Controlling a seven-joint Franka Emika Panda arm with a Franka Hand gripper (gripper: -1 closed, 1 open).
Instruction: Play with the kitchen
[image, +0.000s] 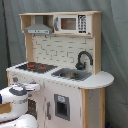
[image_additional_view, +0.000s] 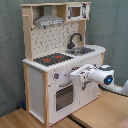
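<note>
Second exterior view gives me the kitchen (image_additional_view: 55, 60) standing on a wooden floor (image_additional_view: 95, 112), its black-red hob (image_additional_view: 52, 59) left of the steel sink (image_additional_view: 82, 50) and black tap (image_additional_view: 75, 39). I see my gripper (image_additional_view: 75, 75) right up at the front panel beside the knobs (image_additional_view: 56, 76), above the oven door (image_additional_view: 63, 96). I cannot tell how its fingers stand.
</note>
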